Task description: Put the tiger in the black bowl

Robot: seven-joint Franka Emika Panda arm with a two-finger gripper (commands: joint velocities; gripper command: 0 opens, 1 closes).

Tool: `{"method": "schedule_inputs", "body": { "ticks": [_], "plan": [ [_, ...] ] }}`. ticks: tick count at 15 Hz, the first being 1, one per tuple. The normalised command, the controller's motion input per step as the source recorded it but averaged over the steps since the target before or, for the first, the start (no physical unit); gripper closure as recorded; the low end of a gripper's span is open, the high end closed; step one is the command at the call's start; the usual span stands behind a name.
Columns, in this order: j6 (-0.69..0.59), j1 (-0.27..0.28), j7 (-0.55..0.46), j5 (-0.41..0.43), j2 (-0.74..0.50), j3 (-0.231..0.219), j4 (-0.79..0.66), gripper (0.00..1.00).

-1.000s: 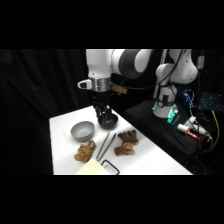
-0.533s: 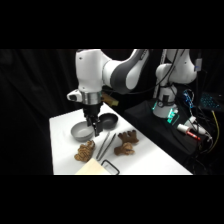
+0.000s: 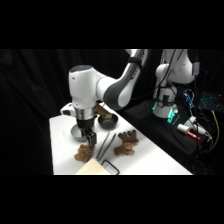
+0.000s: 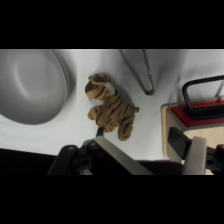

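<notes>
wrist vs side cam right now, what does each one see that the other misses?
Wrist only: the tiger's dark stripes and its head toward the grey bowl, plus the red edge on a black-handled block. Side only: the black bowl behind the arm, the reddish-brown plush, the arm itself. Both: tiger lying on the white table below the gripper, grey bowl, metal tongs.

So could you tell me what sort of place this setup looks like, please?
Probably a robotics lab: a white robot arm over a white table, black curtains behind, and electronics with loose cables alongside.
</notes>
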Motion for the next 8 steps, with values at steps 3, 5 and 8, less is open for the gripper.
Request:
{"method": "schedule_inputs", "body": {
  "ticks": [3,5,8],
  "plan": [
    [0.08,-0.062,-0.19,-0.062,0.3,0.0,0.35,0.0],
    [0.09,-0.106,-0.23,0.019,0.3,0.057,0.3,0.0],
    [0.08,-0.127,-0.23,0.054,0.3,0.079,0.29,0.0]
  ]
}}
